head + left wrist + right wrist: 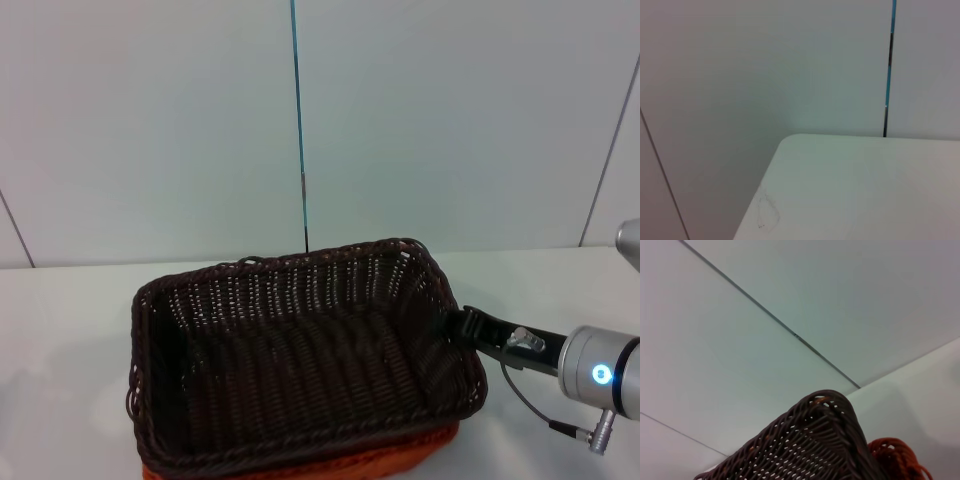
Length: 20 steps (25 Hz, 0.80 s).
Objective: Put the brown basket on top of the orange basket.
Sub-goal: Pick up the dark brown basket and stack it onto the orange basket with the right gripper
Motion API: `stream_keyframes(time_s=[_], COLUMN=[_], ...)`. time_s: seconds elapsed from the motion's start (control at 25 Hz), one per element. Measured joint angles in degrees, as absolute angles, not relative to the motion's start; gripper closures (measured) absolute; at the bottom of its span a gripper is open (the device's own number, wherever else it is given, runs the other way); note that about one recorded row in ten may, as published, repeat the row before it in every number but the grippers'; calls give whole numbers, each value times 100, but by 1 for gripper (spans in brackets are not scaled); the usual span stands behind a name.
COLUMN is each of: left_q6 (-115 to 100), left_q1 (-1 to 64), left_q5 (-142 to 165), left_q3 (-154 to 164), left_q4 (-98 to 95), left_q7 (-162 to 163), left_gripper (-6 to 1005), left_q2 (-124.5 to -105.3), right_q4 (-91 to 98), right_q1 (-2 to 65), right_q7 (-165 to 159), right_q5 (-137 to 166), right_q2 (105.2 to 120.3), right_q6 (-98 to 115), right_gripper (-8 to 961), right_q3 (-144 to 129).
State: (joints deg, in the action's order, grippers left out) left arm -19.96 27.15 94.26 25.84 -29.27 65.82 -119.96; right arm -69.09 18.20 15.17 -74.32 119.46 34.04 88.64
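The brown basket (300, 370) sits nested on top of the orange basket (400, 458), which shows only as a thin orange strip under its front and right edges. My right gripper (458, 326) is at the brown basket's right rim and holds it between its fingers. The right wrist view shows a corner of the brown basket (810, 445) close up, with a bit of the orange basket's rim (895, 457) beside it. My left gripper is out of view; its wrist camera shows only table and wall.
The baskets stand on a white table (540, 270) near its front edge. A pale wall (300, 120) rises behind the table. The left wrist view shows a rounded table corner (790, 145).
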Motion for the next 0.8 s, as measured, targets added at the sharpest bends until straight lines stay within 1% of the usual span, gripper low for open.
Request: stream_keyframes(time_s=[0.44, 0.8], left_q6=[-1986, -1986], left_q1=[2699, 2671], left_q5=[9442, 9413], left_q3=[2584, 2584], left_q4=[-2927, -2927], left_q7=[6538, 6454], left_gripper=[110, 110], left_q2=[-11984, -11986], right_q4=[-6594, -6366], right_q1=[1904, 2146], right_q7=[1556, 1605], right_q5=[-7426, -7437], right_q2=[11945, 11906], right_q6=[3097, 3330], right_gripper=[705, 702], right_q3=[8702, 8741])
